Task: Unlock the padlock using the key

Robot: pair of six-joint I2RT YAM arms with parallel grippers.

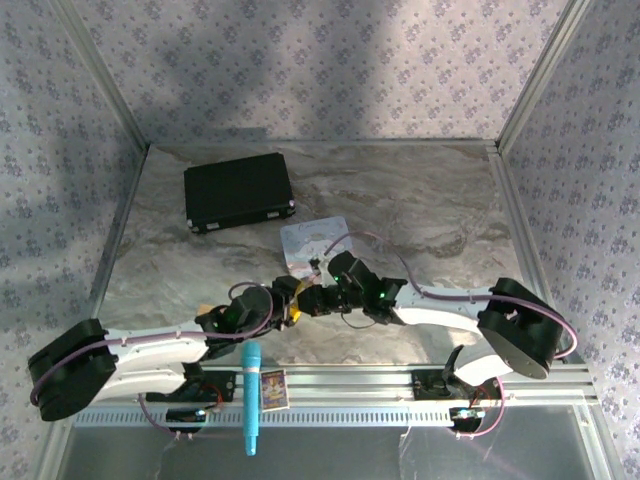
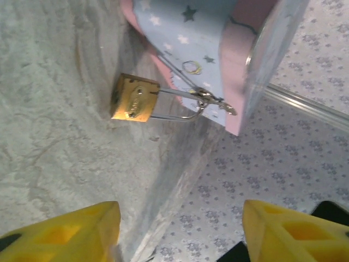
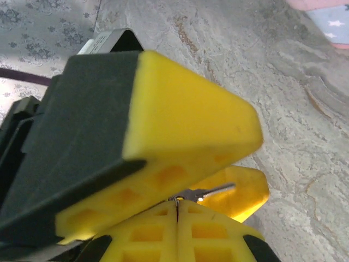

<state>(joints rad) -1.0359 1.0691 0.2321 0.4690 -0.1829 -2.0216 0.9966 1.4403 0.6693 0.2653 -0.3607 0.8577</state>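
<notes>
**Q:** Top view. What lies where?

**A:** Marbled surface [image 1: 420, 210], with a black case [image 1: 239, 192] at 10 o'clock, well apart, and the pastel tin [image 1: 313, 243] near centre. The left arm [image 1: 150, 345] and right arm [image 1: 450, 305] converge just at 6 o'clock of the tin.

**Q:** State of each hand?

**A:** The left hand [image 2: 180, 229] is spread wide and holds nothing. The right hand [image 3: 177, 213] is pinched closed on the key [image 3: 210, 191], whose blade projects toward 2 o'clock in the right wrist view.

**Q:** And the governing relation?

**A:** In the left wrist view the padlock [image 2: 133, 98] lies at 11 o'clock from the left hand, apart from it. Its long axis runs 9 to 3 o'clock, with the brass body at 9. The shackle [image 2: 177, 94] reaches to 3 and hooks through the tin's catch. The keyway is not visible; it is presumably in the body's 9 o'clock end.

**Q:** Room to move?

**A:** There is bare surface at 9 o'clock of the body. The tin closes off the 3 o'clock side, so the key would likely have to enter from 9
</notes>
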